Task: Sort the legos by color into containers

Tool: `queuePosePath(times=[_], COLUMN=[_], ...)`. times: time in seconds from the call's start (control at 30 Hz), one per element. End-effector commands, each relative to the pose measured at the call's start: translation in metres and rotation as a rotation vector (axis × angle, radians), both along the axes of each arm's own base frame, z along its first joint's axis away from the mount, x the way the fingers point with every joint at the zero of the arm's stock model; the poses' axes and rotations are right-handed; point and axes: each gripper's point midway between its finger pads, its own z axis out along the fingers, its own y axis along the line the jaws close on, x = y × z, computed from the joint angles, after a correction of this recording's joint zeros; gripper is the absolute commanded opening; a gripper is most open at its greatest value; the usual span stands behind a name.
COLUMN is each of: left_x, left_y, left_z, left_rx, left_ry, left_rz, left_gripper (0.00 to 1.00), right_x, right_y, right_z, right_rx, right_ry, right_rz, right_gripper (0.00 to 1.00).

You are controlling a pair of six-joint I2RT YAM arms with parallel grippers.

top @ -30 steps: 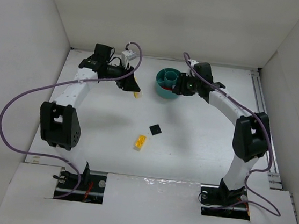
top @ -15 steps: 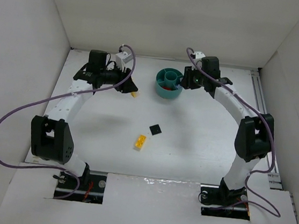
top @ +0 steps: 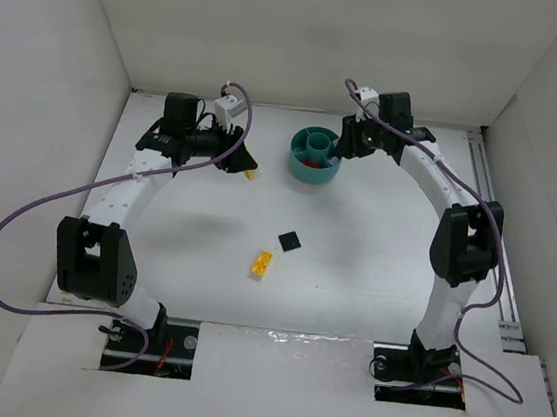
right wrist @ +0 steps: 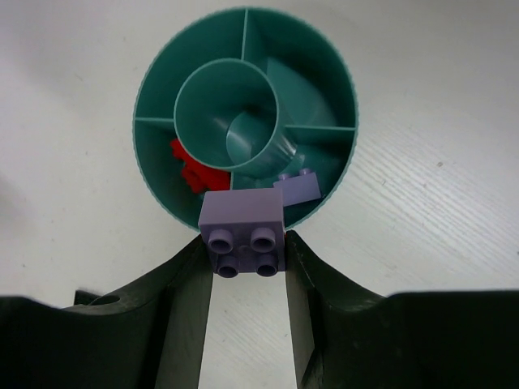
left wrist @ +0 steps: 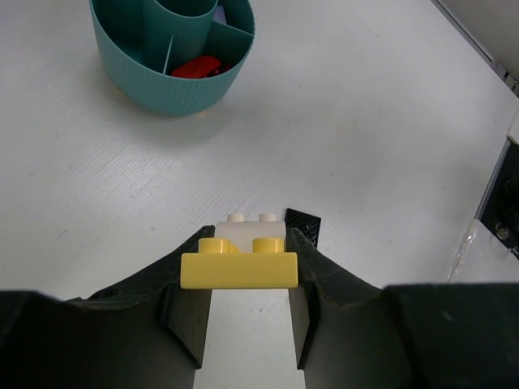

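Two legos are in the grip of the robot, one per hand. The pale purple brick (right wrist: pixel 242 228) sits studs toward the wrist camera, pinched between the fingers of the right hand (right wrist: pixel 245 243), which is clenched on its sides. In that view it lies over the near rim of the teal dish (right wrist: pixel 340 81); whether it touches the rim I cannot tell. Just beyond it, a second purple brick (right wrist: pixel 298 187) lies in one wedge compartment, and red bricks (right wrist: pixel 195 172) lie in the neighbouring wedge to the left. The central round cup (right wrist: pixel 227 105) stands in the middle of the dish.

A yellow brick (left wrist: pixel 239 270) is grasped crosswise by the left hand (left wrist: pixel 247 267), its fingers pressed on both ends. A pale, whitish brick (left wrist: pixel 249 228) shows right behind it; whether the two are joined I cannot tell. This hand is well apart from the dish, to its left in the overhead view.

Loose on the white table (top: pixel 374 250), toward the middle, lie a black brick (top: pixel 288 240) and, just beside it on the near side, another yellow brick (top: pixel 262 264). Both are well apart from the dish and from either hand.

Each arm reaches to the far part of the table, the left one bent in from the left edge, the right one arched over toward the dish's right side.
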Motion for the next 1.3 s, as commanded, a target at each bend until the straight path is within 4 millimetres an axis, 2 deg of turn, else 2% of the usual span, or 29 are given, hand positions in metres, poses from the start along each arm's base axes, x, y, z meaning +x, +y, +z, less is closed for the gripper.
queuePosePath(times=[0.0, 0.13, 0.23, 0.3, 0.33, 0.37, 0.4, 0.5, 0.6, 0.67, 0.73, 0.93, 1.07, 1.1, 1.13, 1.17, 1.23, 1.27], left_x=[-0.004, -0.004, -0.004, -0.004, -0.004, -0.003, -0.003, -0.003, -0.002, 0.0, 0.001, 0.003, 0.005, 0.005, 0.007, 0.008, 0.012, 0.014], left_y=[-0.003, -0.003, -0.003, -0.003, -0.003, -0.003, -0.003, -0.003, -0.003, -0.004, -0.004, -0.004, -0.004, -0.004, -0.002, -0.003, 0.0, 0.0], left_z=[0.024, 0.024, 0.024, 0.024, 0.024, 0.021, 0.021, 0.021, 0.024, 0.02, 0.024, 0.017, 0.02, 0.02, 0.019, 0.021, 0.017, 0.019], left_rx=[-0.029, -0.029, -0.029, -0.029, -0.029, -0.028, -0.028, -0.028, -0.029, -0.027, -0.029, -0.026, -0.022, -0.022, -0.016, -0.018, -0.004, -0.006], left_ry=[-0.081, -0.081, -0.081, -0.081, -0.081, -0.072, -0.072, -0.072, -0.081, -0.07, -0.079, -0.061, -0.071, -0.071, -0.072, -0.081, -0.085, -0.091], left_rz=[-0.019, -0.019, -0.019, -0.019, -0.019, -0.019, -0.019, -0.019, -0.019, -0.019, -0.019, -0.019, -0.011, -0.011, -0.002, -0.002, 0.019, 0.031], left_gripper=[0.0, 0.0, 0.0, 0.0, 0.0, 0.0, 0.0, 0.0, 0.0, 0.0, 0.0, 0.0, 0.0, 0.0, 0.0, 0.0, 0.0, 0.0], right_x=[-0.003, 0.003, 0.009, 0.011, 0.01, 0.011, 0.013, 0.011, 0.017, 0.017, 0.019, 0.025, 0.026, 0.023, 0.029, 0.025, 0.025, 0.022], right_y=[0.014, 0.016, 0.014, 0.015, 0.02, 0.019, 0.02, 0.025, 0.025, 0.023, 0.024, 0.025, 0.021, 0.022, 0.023, 0.039, 0.058, 0.074], right_z=[0.004, -0.003, -0.001, -0.012, -0.008, -0.013, -0.01, -0.015, -0.012, -0.018, -0.015, -0.009, 0.023, 0.052, 0.07, 0.082, 0.094, 0.092], right_rx=[-0.01, -0.018, -0.032, -0.038, -0.036, -0.044, -0.042, -0.044, -0.046, -0.057, -0.054, -0.045, 0.022, 0.08, 0.116, 0.142, 0.152, 0.121], right_ry=[-0.008, -0.003, -0.021, 0.002, -0.007, 0.001, -0.008, 0.002, -0.017, -0.001, -0.01, -0.04, -0.109, -0.149, -0.203, -0.219, -0.262, -0.277], right_rz=[0.071, 0.077, 0.068, 0.069, 0.079, 0.072, 0.072, 0.081, 0.073, 0.066, 0.066, 0.053, -0.003, -0.031, -0.054, -0.087, -0.146, -0.208], right_gripper=[0.09, 0.12, 0.18, 0.2, 0.21, 0.23, 0.27, 0.36, 0.41, 0.46, 0.55, 0.68, 0.66, 0.63, 0.62, 0.61, 0.61, 0.63])
